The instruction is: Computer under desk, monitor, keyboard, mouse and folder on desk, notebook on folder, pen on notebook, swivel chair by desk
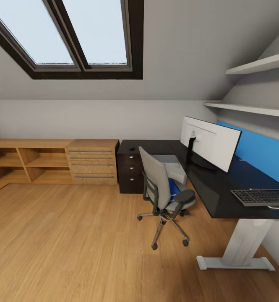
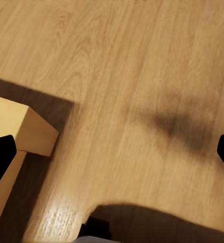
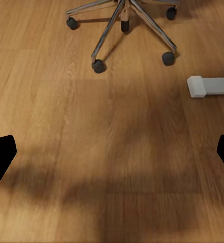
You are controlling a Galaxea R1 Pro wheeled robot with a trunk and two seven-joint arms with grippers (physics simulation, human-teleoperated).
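The swivel chair (image 1: 162, 184) stands on the wood floor, turned toward the black desk (image 1: 217, 184), with the blue folder (image 1: 174, 188) on its seat. The monitor (image 1: 210, 142) stands on the desk with its white back to me. Farther right lies the keyboard (image 1: 262, 196), with a thin white pen (image 1: 278, 206) at its near edge. A small dark mouse (image 1: 132, 149) rests on the desk's left end. Under the desk, behind the chair, sits the light grey computer (image 1: 175, 165). The notebook is out of view. My left gripper (image 2: 112, 157) and right gripper (image 3: 112, 157) hang open over bare floor.
A dark drawer unit (image 1: 130, 173) carries the desk's left end, beside a wooden drawer cabinet (image 1: 93, 161) and low shelves (image 1: 30, 161). The chair's star base (image 3: 124, 20) and the white desk foot (image 3: 208, 86) lie ahead of my right gripper. A wooden furniture corner (image 2: 33, 132) is near my left.
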